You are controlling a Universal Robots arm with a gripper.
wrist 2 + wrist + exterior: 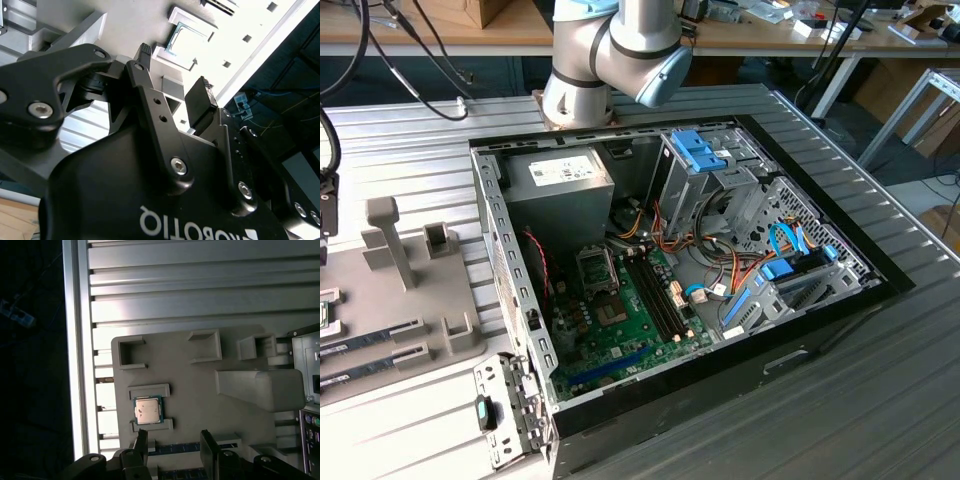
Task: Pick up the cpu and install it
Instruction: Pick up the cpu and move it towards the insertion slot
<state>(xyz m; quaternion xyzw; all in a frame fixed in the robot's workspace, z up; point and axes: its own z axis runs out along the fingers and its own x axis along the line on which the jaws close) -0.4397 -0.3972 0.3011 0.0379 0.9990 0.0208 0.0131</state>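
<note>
on the ribbed metal tabletop [200, 290], the cpu [148, 411] lies seated in its nest on the grey fixture tray [200, 390], untouched. the fingers [141, 439] hang near it, half open and empty. pickup and install into the open computer case [495, 230] both remain.

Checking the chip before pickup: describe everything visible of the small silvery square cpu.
The cpu is a thin, flat square with a silvery-grey metal top and a greenish edge. It lies flat between two low rims on the light grey fixture plate. The open black gripper hangs apart from it, gripping nothing.
</note>
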